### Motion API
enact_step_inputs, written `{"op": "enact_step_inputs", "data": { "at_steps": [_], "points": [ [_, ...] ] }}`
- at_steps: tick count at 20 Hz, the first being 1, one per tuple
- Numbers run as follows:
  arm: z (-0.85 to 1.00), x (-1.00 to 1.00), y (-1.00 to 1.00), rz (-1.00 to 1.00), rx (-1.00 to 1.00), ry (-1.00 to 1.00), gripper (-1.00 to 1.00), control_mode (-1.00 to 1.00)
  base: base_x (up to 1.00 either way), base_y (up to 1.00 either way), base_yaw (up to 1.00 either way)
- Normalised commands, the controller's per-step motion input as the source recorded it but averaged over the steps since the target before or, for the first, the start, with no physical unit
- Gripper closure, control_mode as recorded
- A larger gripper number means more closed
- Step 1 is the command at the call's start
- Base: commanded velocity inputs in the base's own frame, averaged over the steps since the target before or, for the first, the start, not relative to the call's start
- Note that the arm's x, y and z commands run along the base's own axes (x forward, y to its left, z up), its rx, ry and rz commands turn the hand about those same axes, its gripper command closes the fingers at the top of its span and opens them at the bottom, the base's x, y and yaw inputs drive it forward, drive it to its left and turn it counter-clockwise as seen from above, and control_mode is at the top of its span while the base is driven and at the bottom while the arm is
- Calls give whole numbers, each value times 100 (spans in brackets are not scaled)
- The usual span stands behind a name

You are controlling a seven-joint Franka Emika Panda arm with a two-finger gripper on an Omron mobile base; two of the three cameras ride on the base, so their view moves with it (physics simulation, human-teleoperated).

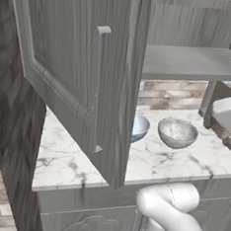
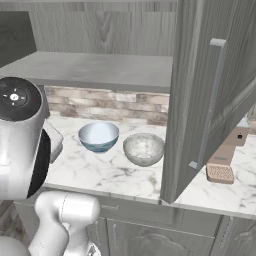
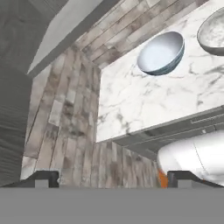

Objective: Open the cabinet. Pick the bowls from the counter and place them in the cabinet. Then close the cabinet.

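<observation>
Gripper (image 3: 111,178) fingertips stand wide apart with nothing between them, high above and in front of the white marble counter (image 3: 144,105) edge. Beyond, I see the glossy light blue bowl (image 3: 161,53) beside the speckled grey-beige bowl (image 3: 212,33), under the open grey wood-grain cabinet (image 2: 100,70).

The cabinet (image 1: 68,59) looks like grey wood with a streaked grain, matt, and its bar handle (image 1: 95,91) is smooth grey. The table (image 1: 173,159) is polished white marble with grey veins. One bowl (image 2: 99,136) is glossy light blue, the other bowl (image 2: 144,148) speckled and stone-like. The wall (image 2: 110,105) is rough brick.
</observation>
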Motion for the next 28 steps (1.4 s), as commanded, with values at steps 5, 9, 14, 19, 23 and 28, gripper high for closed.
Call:
{"op": "enact_step_inputs", "data": {
  "at_steps": [5, 9, 14, 19, 23, 28],
  "points": [
    [-32, 16, -10, -25, -43, -31, -100, -100, 0, 0, 0],
    [-4, 37, -31, -37, -17, -5, -100, -100, 0, 0, 0],
    [0, 38, -48, -40, 0, 19, -100, -100, 0, 0, 0],
    [3, 36, -58, -22, 4, 27, -100, -100, 0, 0, 0],
    [-15, 31, -51, -9, 0, 14, -100, -100, 0, 0, 0],
    [-46, 23, -39, -2, 0, 7, -100, -100, 0, 0, 0]
  ]
}}
